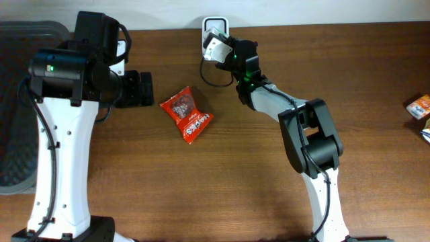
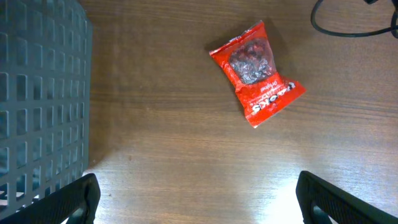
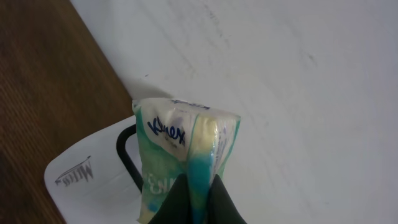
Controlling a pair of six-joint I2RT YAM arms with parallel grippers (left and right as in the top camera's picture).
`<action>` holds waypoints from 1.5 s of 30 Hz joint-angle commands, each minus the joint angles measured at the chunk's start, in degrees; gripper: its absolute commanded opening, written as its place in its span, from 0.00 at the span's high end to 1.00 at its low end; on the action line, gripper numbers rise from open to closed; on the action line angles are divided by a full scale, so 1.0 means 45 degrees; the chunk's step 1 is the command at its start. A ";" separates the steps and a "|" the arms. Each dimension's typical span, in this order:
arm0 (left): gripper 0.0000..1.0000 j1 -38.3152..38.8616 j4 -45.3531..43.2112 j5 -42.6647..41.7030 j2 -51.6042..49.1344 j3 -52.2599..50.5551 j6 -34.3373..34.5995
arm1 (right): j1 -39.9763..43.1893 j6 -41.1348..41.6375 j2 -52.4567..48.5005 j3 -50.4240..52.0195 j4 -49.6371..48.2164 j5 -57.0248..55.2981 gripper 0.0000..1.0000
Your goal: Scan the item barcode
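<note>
So the right claw (image 3: pixel 198 200) is pinched shut on the lower part of a tissue pack (image 3: pixel 183 146), holding it up at the back of the bench (image 1: pixel 201 188), right over the little white scanner (image 3: pixel 78 177) next to the wall (image 3: pixel 298 93). The left claw (image 1: pixel 140 89) is spread wide with nothing in it, parked off to the side. A red snack bag (image 1: pixel 187 114) lies flat on the bench near it, well apart from the scanner.

What worries me: that grip is on just the lower part of the pack's body. My guess is any quick wrist twist lets it droop or slide out. I also can't spot a barcode on any face I can see, so it might be pointed away from the scanner window and just not read. And there's a black cable (image 3: pixel 122 149) looping right beside the pack, but it's the right arm's own and moves with the claw.
</note>
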State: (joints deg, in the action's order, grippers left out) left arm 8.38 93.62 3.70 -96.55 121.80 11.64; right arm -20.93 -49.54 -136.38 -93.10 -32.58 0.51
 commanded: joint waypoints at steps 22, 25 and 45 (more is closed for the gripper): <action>0.01 -0.0068 -0.0015 0.0141 -0.0005 0.0034 0.0117 | 0.9088 1.5552 0.4313 -0.0568 1.3799 -0.5557 0.96; 0.01 -0.0068 -0.0015 0.0141 -0.0005 0.0034 0.0117 | 1.1278 1.5552 0.3988 -0.0044 1.4158 -0.2851 0.85; 0.01 -0.0068 -0.0015 0.0141 -0.0005 0.0034 0.0117 | 0.4031 1.0205 0.5824 0.0262 1.7005 0.9486 0.01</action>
State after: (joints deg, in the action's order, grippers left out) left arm 8.32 93.45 3.73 -96.55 121.80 11.64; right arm 3.29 -0.75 -102.59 -92.18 44.73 41.74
